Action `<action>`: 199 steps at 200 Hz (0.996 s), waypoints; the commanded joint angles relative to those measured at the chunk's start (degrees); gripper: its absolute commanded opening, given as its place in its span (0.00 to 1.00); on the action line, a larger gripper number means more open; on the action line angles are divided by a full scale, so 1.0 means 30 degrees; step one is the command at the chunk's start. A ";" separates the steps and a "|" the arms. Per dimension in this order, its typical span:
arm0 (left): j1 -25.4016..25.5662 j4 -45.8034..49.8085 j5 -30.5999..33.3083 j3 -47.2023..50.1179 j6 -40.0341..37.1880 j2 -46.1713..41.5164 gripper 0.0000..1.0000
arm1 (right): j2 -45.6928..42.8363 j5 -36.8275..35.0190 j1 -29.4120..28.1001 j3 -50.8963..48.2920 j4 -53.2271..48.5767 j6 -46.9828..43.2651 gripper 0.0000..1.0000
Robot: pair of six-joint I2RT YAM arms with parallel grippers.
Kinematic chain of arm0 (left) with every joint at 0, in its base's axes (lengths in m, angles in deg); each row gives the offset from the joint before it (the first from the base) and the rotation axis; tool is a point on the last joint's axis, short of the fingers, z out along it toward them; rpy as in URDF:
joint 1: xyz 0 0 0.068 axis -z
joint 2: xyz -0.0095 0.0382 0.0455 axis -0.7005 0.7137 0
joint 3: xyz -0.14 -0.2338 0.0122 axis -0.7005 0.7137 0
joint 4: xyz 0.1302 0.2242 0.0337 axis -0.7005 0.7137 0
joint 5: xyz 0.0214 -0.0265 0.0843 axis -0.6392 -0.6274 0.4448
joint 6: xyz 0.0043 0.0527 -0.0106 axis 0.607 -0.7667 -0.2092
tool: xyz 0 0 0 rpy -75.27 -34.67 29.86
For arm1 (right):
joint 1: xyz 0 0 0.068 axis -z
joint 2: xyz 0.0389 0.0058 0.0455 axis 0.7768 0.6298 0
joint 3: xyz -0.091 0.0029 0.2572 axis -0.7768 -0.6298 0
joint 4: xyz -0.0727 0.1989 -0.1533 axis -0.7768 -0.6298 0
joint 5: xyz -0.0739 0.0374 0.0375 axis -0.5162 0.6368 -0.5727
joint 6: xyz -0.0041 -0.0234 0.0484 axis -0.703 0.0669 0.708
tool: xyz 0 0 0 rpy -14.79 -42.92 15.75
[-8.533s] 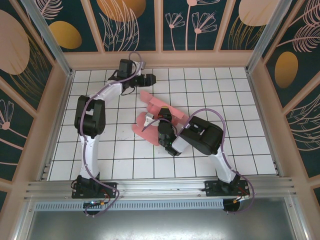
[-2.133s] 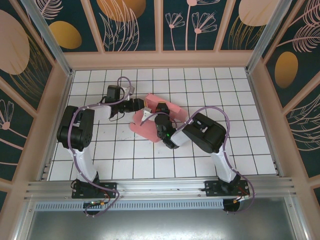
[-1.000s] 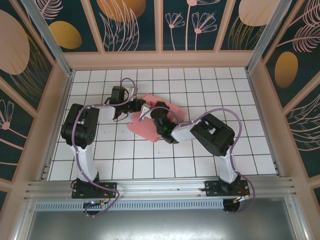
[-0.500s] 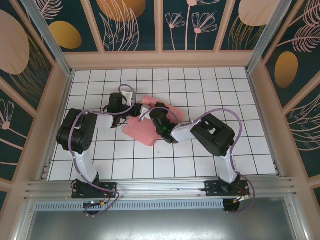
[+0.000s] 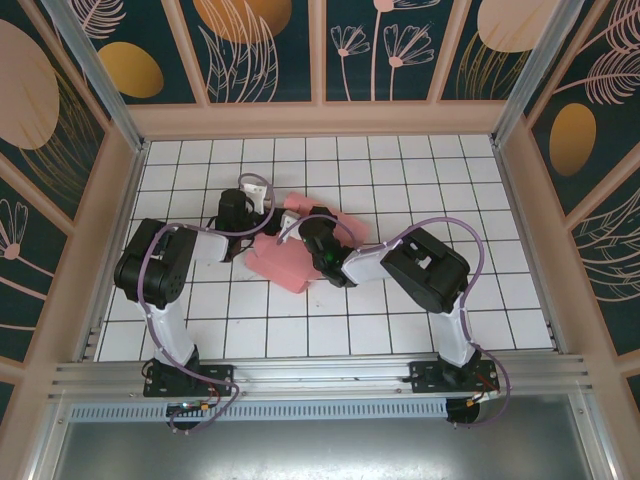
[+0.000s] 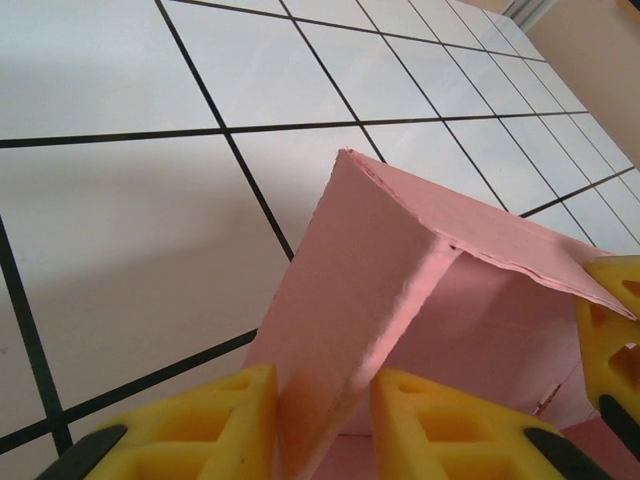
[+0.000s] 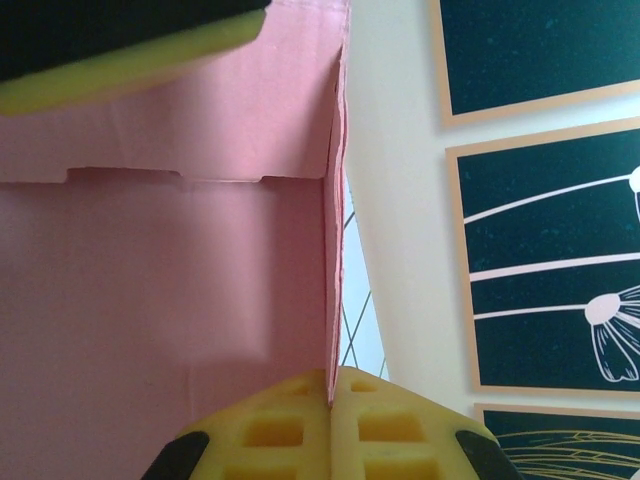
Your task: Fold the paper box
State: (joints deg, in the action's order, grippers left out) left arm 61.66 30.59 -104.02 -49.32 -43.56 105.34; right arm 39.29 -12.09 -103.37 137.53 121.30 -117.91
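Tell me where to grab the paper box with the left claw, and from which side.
Take the raised flap of the paper box near its free edge, coming in low from the left, one finger on each face. It stands off the tiles as a thin wall, and the right claw clamps another edge, likely bracing it.

Pink paper box (image 5: 290,265), white black-lined tiles (image 5: 400,170)

No readable text, label or number anywhere.

Matt paper box (image 6: 400,300) & glossy tiles (image 6: 120,220)
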 commanded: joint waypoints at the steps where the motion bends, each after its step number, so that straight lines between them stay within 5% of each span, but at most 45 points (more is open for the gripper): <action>1: 0.0251 -0.0651 0.0210 0.0496 -0.0891 -0.0343 0.27 | -0.0070 0.0553 -0.0404 0.0329 -0.0628 -0.0097 0.00; 16: 0.0248 -0.0715 0.0451 0.0662 -0.0800 -0.0322 0.16 | -0.0077 0.0435 -0.0418 0.0336 -0.0403 -0.0244 0.00; 73: 0.0275 -0.1699 0.0095 0.1062 -0.0700 -0.0491 0.14 | -0.0038 0.0285 -0.0570 0.0421 0.0189 -0.0643 0.00; 91: 0.0302 -0.2817 0.0553 0.1673 -0.0927 -0.0756 0.02 | -0.0173 0.0199 -0.0607 0.0616 0.0102 -0.0399 0.00; 121: 0.0318 -0.5337 0.0633 0.3165 -0.1715 -0.1233 0.00 | -0.0681 0.0416 -0.0644 0.0988 -0.0829 0.0708 0.13; 134: 0.0331 -0.5244 0.0705 0.3140 -0.1728 -0.1184 0.00 | -0.1045 0.0726 -0.0723 0.1123 -0.1375 0.1278 0.27; 173: 0.0320 -0.6668 0.1040 0.3362 -0.1277 -0.0827 0.00 | -0.2465 0.2127 -0.1178 0.1245 -0.3301 0.3779 0.51; 199: 0.0305 -0.7702 0.1459 0.3636 -0.1099 -0.0736 0.00 | -0.4095 0.3475 -0.1522 0.0847 -0.4793 0.5649 0.61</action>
State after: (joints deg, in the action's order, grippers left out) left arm 62.27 13.96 -99.98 -39.40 -47.50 103.20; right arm 33.49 -6.56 -106.65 139.39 111.51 -109.17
